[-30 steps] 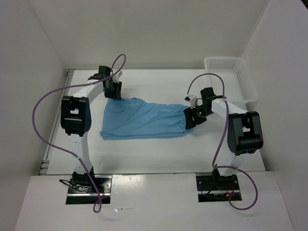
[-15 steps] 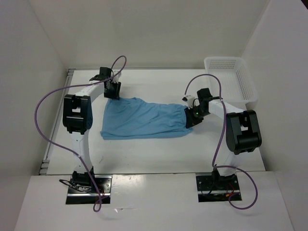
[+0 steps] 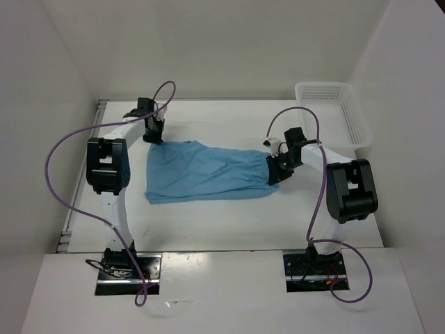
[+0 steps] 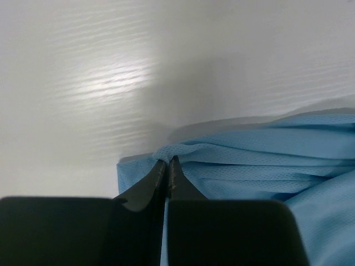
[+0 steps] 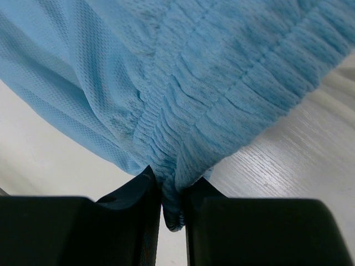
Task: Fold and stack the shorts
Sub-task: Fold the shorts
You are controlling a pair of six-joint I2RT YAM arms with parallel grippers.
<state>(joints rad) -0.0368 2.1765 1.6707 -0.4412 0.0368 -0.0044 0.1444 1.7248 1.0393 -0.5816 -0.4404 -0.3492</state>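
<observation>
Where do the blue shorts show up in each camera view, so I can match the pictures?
Top external: shorts folded in half lengthwise across mid-table.
Left wrist: shorts at lower right, a corner pinched in the left gripper.
Right wrist: shorts fill the upper frame, waistband pinched in the right gripper.
Shared landmark: the white table.

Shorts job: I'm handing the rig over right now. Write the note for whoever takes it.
Left gripper: shut, pinching the far left corner of the shorts.
Right gripper: shut on the gathered waistband at the shorts' right end.
Shorts: lying across the middle of the table, folded in half lengthwise. The white basket sits at the far right corner, apart from them.
Done: both grips taken.
Left: make the next fold, then stack.
</observation>
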